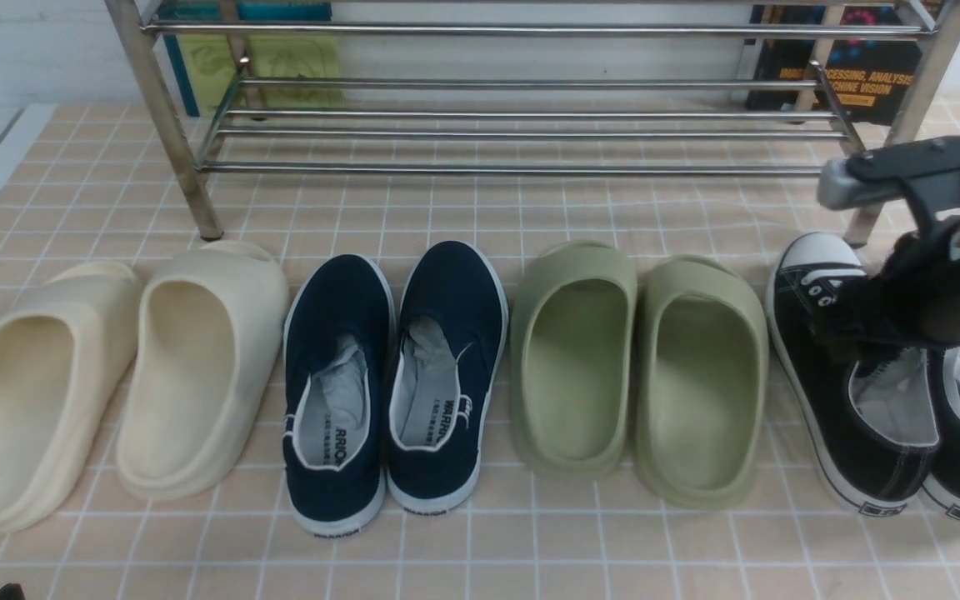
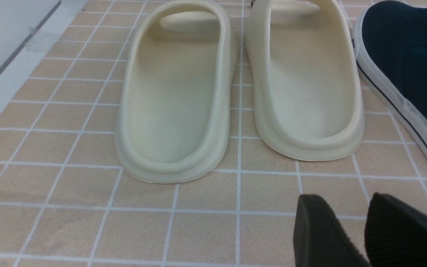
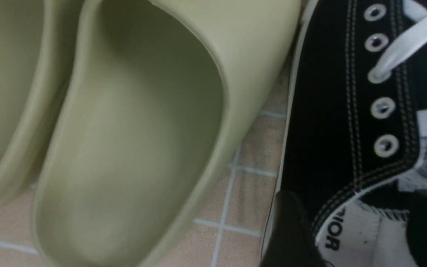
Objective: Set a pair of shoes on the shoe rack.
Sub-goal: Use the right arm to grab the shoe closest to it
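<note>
Black sneaker (image 1: 830, 417), lower right, under our right end effector (image 3: 358, 226)
It stands spread astride the sneaker's collar; our left end effector (image 2: 350, 207) is slightly parted.

Lying in a row on the tan tiled floor (image 1: 480, 542), toes all pointing away from the front camera. Starting at the left with a pair of cream slides (image 1: 197, 367), sitting just beside each other. Continuing with navy slip-ons (image 1: 447, 367) (printed insoles showing in both openings), nearly touching. Ending with olive-green slides (image 1: 572, 350), touching side to side. Standing further back: a yellow-green book (image 1: 297, 58) and a dark book (image 1: 863, 75).
</note>
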`<state>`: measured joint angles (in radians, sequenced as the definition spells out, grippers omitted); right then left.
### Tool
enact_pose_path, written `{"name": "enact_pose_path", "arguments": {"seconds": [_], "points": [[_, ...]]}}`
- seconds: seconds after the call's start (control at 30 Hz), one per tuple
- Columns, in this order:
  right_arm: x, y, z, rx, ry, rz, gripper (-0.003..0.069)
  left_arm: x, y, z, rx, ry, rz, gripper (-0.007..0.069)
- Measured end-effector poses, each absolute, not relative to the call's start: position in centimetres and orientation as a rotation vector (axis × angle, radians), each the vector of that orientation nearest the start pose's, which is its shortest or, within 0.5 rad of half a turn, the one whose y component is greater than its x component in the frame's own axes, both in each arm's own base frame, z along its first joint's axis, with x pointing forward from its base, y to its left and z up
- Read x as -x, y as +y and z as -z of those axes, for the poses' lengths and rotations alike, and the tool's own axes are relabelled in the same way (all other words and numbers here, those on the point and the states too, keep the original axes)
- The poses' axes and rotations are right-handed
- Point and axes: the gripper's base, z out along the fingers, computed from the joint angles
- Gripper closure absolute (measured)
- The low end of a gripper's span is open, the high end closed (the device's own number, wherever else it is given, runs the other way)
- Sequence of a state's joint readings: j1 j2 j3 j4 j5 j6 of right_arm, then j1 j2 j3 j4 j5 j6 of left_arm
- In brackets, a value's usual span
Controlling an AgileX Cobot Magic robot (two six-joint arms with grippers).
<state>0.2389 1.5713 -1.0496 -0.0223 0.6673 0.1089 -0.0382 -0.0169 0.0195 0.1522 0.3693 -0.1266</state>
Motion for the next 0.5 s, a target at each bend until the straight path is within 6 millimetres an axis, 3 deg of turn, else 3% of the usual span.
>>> {"name": "enact_pose_path", "arguments": {"seconds": [0.1,0.2,0.27,0.33,0.43,0.5], "points": [[-31.6,7.5,-21.6,0.146,2.739,-0.072,0.0165,-5.2,0.3,-17.5,-0.012,1.851,-0.035,0.0384],[-32.4,7.6,-19.5,0.119,2.777,-0.060,0.0206,-5.2,0.3,-17.5,-0.012,1.851,-0.035,0.0384],[-32.8,7.7,-18.7,0.113,2.783,-0.056,0.0268,-5.2,0.3,-17.5,-0.012,1.851,-0.035,0.0384],[-32.9,7.7,-18.3,0.104,2.788,-0.058,0.0426,-5.2,0.3,-17.5,-0.012,1.851,-0.035,0.0384],[-32.8,7.9,-18.8,0.088,2.781,-0.076,0.0601,-5.2,0.3,-17.5,-0.012,1.851,-0.035,0.0384],[-32.4,7.8,-19.7,0.081,2.783,-0.078,0.0646,-5.2,0.3,-17.5,-0.012,1.851,-0.035,0.0384]]}}
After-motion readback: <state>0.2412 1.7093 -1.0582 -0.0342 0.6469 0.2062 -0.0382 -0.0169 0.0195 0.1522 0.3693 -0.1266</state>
